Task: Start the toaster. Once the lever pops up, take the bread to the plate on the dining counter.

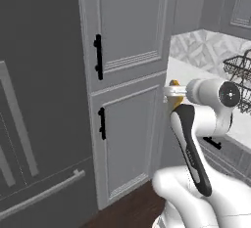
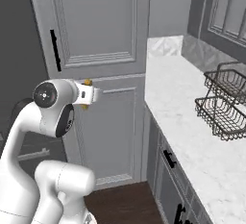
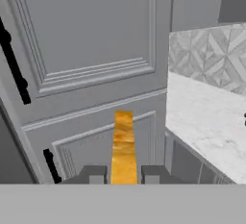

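Bread (image 1: 174, 96) showed in the left base view as a sliver of golden-orange crust at the tip of the gripper (image 1: 170, 95), just right of centre, held up against the tall grey cabinet (image 1: 125, 90) with its two black door handles (image 1: 98, 57). Toward three o'clock from the hand lay the marble worktop (image 1: 186, 73), with a dark wire rack (image 1: 240, 78) at the right edge, and dark wood floor (image 1: 130, 210) at six o'clock. In the right base view the bread (image 2: 87, 82) appeared as small orange patches above and below the gripper (image 2: 94, 94), which sat left of centre in front of the lower cabinet door; the worktop (image 2: 192, 127) ran from two o'clock down to five o'clock, carrying the wire rack (image 2: 223, 105), with grey drawers (image 2: 168, 170) beneath it. In the hand view the bread (image 3: 123, 146) stood edge-on as a narrow orange strip rising toward twelve o'clock from between the two dark fingertips (image 3: 95, 175), which were closed onto its faces, so the jaws stood only a slice-width apart. Behind it were the cabinet doors (image 3: 91, 40), and at three o'clock the worktop (image 3: 206, 122) below a patterned backsplash (image 3: 209, 57).
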You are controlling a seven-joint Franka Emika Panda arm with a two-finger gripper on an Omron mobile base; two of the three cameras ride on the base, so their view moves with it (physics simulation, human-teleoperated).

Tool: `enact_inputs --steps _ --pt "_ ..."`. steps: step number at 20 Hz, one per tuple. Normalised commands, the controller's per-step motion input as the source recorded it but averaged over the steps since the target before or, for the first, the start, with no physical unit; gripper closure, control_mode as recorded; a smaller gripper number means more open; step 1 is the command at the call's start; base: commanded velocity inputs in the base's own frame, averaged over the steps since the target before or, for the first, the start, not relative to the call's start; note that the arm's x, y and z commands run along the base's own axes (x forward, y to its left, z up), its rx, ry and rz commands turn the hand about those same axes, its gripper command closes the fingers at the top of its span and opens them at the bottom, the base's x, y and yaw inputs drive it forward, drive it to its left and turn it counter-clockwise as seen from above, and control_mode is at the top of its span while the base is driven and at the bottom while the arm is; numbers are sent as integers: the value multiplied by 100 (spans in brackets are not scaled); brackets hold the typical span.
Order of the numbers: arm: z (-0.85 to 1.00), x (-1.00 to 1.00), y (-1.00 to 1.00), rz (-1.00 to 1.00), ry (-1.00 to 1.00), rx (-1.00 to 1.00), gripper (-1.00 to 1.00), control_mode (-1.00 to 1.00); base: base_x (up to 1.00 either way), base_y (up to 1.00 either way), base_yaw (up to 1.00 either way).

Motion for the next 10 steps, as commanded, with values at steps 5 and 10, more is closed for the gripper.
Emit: enact_inputs --steps 5,10 --pt "0 0 0 0 0 0 100 100 -10 0 100" --pt "0 0 0 0 0 0 100 100 -7 0 100"
